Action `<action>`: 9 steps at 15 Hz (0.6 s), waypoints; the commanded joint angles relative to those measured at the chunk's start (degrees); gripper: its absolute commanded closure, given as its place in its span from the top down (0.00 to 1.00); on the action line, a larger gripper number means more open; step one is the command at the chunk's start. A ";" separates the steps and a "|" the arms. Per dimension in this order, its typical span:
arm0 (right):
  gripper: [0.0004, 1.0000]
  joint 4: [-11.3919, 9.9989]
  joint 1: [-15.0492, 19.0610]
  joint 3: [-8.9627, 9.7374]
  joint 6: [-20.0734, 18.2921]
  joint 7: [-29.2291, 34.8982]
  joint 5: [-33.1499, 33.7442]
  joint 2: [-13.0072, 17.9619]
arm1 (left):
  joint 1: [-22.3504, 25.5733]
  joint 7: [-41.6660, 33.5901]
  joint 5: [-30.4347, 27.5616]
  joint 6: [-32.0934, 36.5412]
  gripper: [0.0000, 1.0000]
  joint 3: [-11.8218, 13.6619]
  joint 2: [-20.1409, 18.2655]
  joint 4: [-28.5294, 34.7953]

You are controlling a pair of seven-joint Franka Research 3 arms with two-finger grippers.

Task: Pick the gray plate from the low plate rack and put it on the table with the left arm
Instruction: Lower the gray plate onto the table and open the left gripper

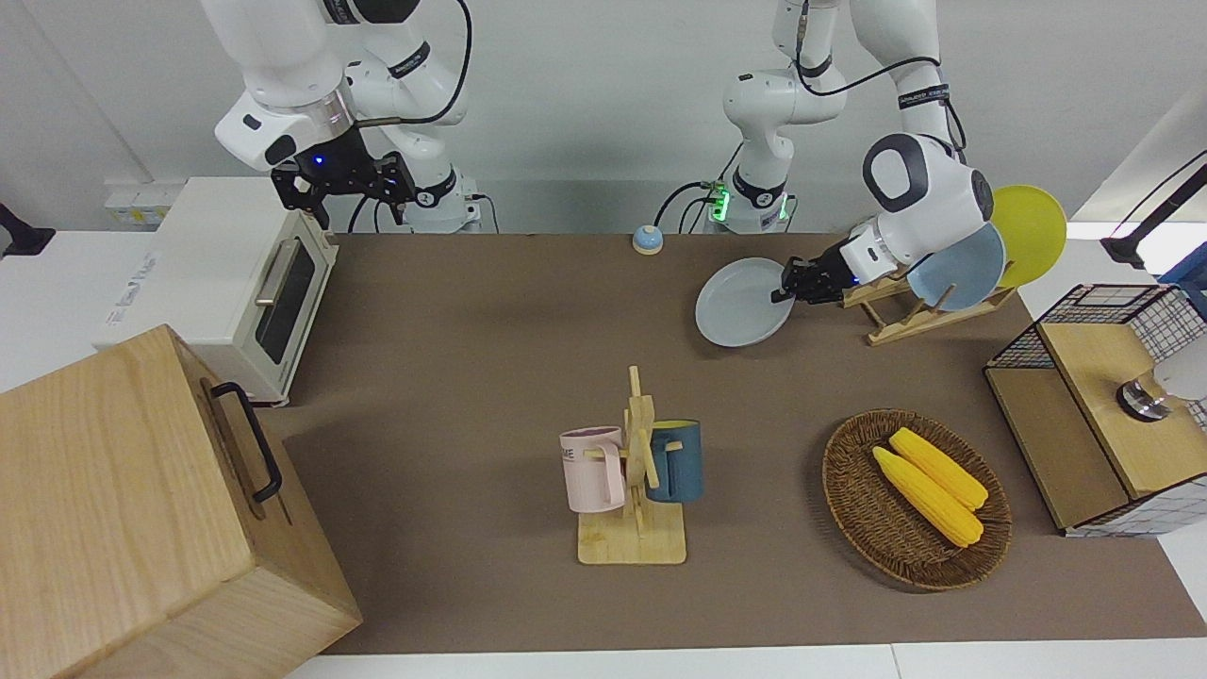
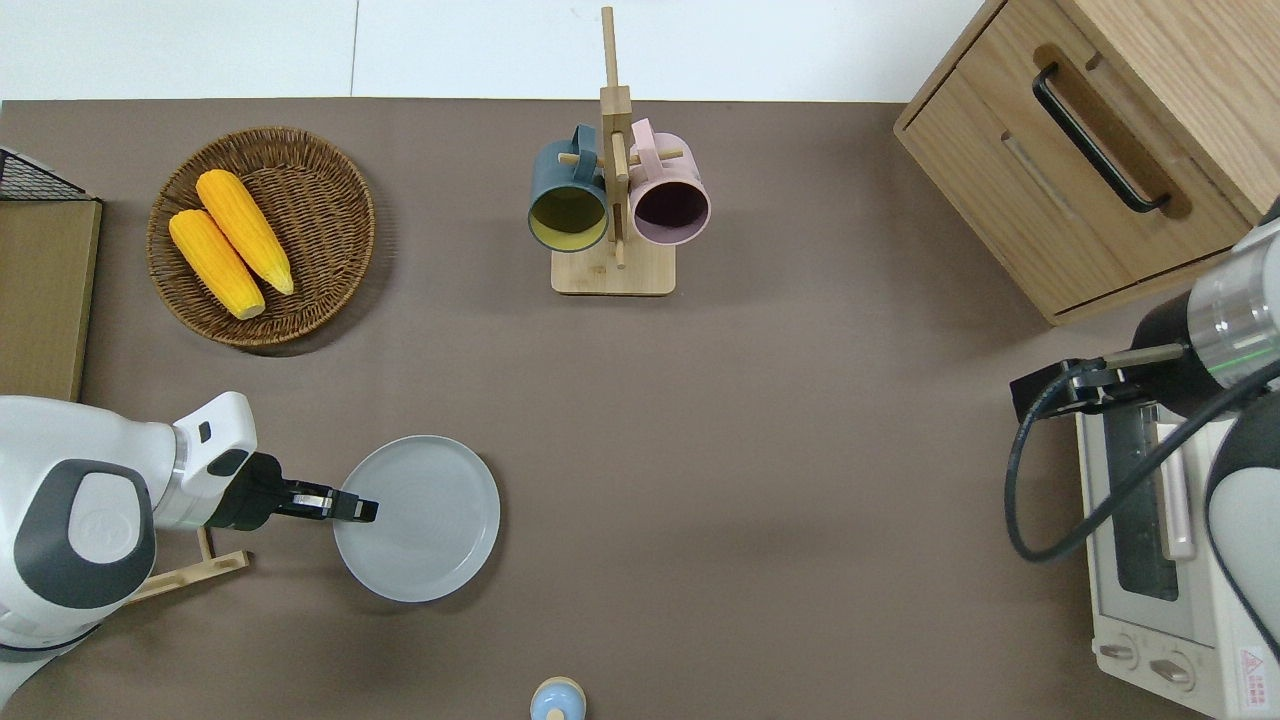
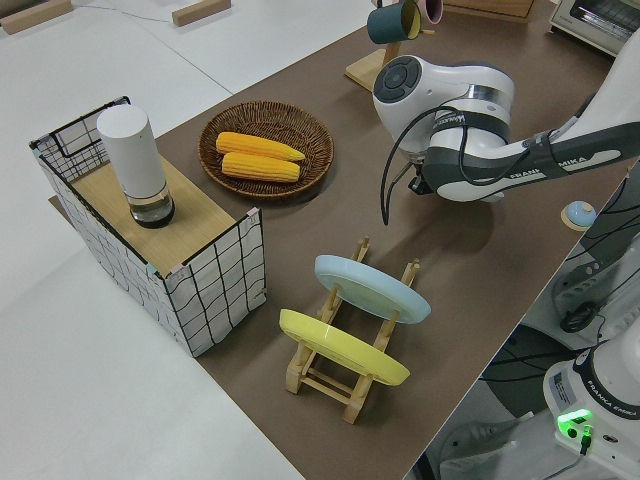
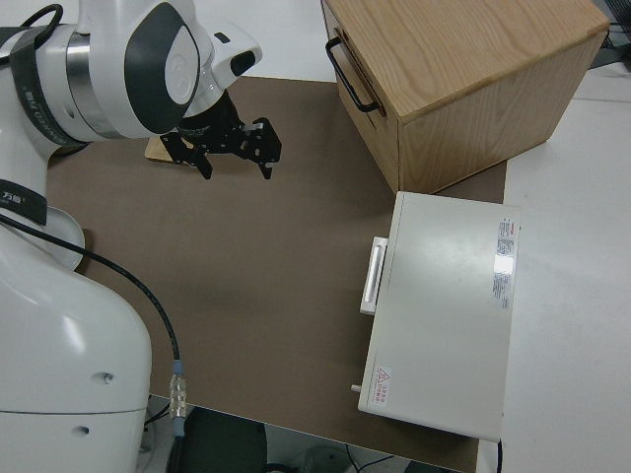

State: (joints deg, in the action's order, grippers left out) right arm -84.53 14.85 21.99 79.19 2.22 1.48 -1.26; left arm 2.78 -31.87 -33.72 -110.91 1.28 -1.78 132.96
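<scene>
The gray plate (image 1: 740,306) lies nearly flat, low at the table (image 1: 471,330), beside the low plate rack (image 1: 905,316) on the side toward the right arm's end. My left gripper (image 1: 787,284) is shut on the plate's rim nearest the rack. In the overhead view the left gripper (image 2: 362,510) grips the edge of the gray plate (image 2: 425,520). The rack holds a light blue plate (image 1: 962,269) and a yellow plate (image 1: 1033,222). In the left side view my arm hides the gray plate. My right gripper (image 1: 344,189) is parked and open.
A wooden mug stand (image 1: 634,471) with two mugs stands mid-table. A wicker basket (image 1: 853,509) with corn and a wire crate (image 1: 1113,405) are toward the left arm's end. A toaster oven (image 1: 245,283), a wooden cabinet (image 1: 141,509) and a small blue bell (image 1: 647,240) are also here.
</scene>
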 commanded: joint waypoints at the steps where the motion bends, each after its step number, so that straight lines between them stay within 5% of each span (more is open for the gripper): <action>1: 0.98 0.33 1.32 1.21 -0.62 0.68 0.37 0.12 | 0.03 -1.53 -0.56 -1.06 0.33 -0.05 0.29 0.46; 4: 0.98 0.41 1.32 1.21 -0.62 0.68 0.37 0.12 | 0.12 -1.53 -0.38 -0.98 0.66 0.04 0.20 0.28; 6: 0.98 0.41 1.32 1.13 -0.62 0.68 0.37 0.12 | 0.12 -1.53 0.23 -0.63 0.79 1.09 -0.06 0.02; 9: 0.98 0.41 1.32 1.13 -0.62 0.68 0.37 0.12 | 0.12 0.66 3.74 0.08 0.82 1.97 -0.68 -1.12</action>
State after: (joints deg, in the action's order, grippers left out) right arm -84.53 14.85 21.99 79.19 2.22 1.48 -1.26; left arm 2.79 -32.54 -32.96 -111.09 2.26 -1.46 132.61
